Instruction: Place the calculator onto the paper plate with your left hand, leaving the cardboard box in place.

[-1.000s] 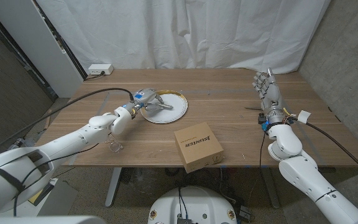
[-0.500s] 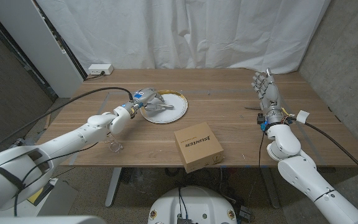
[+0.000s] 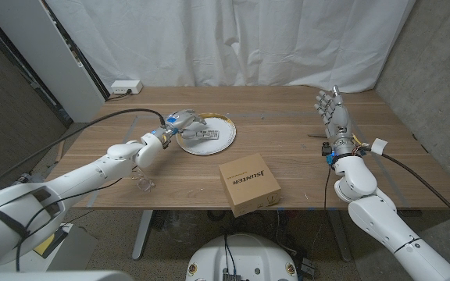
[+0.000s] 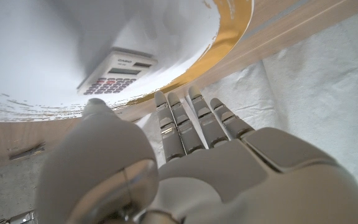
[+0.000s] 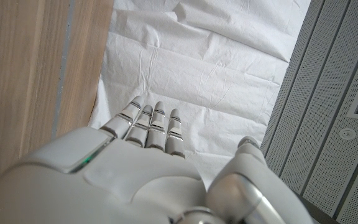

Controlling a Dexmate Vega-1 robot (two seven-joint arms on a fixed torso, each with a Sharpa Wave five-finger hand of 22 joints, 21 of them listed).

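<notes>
One calculator [image 3: 208, 134] lies in paper plate [image 3: 223, 141]; left hand [image 3: 183, 121] beside it, fingers apart, empty.

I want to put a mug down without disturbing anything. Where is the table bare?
Bare wood lies between the paper plate and the right hand, and along the far edge by the curtain. The near edge is crowded: the cardboard box sits there. The left hand hovers by the plate holding the calculator.
</notes>
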